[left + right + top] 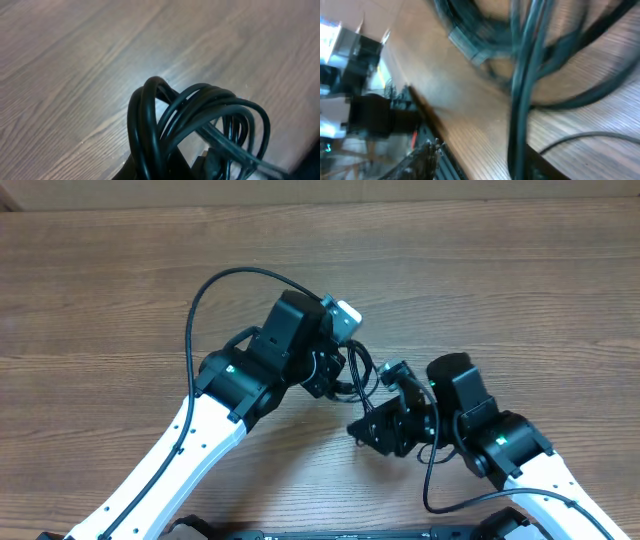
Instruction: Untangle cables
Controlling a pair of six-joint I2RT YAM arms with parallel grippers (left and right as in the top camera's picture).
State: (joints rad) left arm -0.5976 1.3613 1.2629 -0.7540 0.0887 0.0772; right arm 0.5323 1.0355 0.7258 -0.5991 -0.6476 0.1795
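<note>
Cables (358, 372) bunched in a dark knot near the middle of the wooden table (120, 270), right between the two wrists! The left arm (190, 440) reaches in from the lower left, the right arm (540, 470) from the lower right, and the two meet close together. The left gripper (333, 377) is clamped tight on the bundle; from its wrist camera the glossy black loops stand up off the wood, fanned out just before the lens. The right gripper (398, 376) sits right at the strands, but its own view is a smear of dark lines; those fingers are partly apart, though whether they are closing cannot be told.
</note>
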